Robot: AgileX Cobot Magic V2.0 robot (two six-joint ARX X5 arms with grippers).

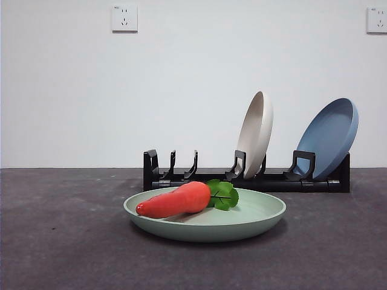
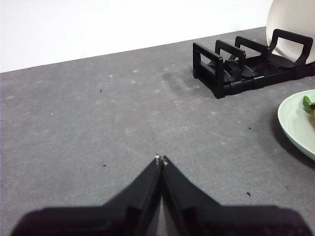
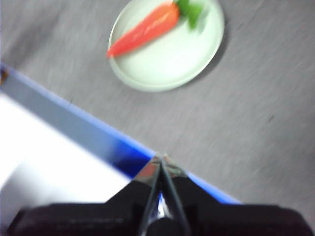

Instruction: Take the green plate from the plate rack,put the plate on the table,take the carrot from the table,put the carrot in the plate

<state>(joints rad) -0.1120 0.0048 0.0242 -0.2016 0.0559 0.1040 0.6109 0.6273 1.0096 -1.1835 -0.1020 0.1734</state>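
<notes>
Resting flat on the table (image 1: 60, 254), in front of the plate rack (image 1: 245, 179), the green plate (image 1: 254, 220) carries the carrot (image 1: 175, 200) lying on its side, tip reaching the left rim, leaves (image 1: 222, 194) toward the rack. Task reads as complete from this layout. Left gripper (image 2: 161, 160): jaws pressed together, nothing between them, low over bare table, well apart from the plate edge, rack off to one side. Right gripper (image 3: 161, 157): jaws likewise closed and empty, high above the table, looking down at plate and carrot from a distance; that view is blurred, so the arm is probably in motion. Beige plate (image 1: 257, 134) and blue plate (image 1: 329, 138) stand upright in the rack's slots, leaning. Risks from here, as judgement: carrot is smooth and tapered, sits near the rim, so any nudge to the plate could roll it over the shallow lip. A careless sweep by the low left arm toward the plate would do that. A swing past the rack could clip the leaning plates and tip them forward onto the green plate.
</notes>
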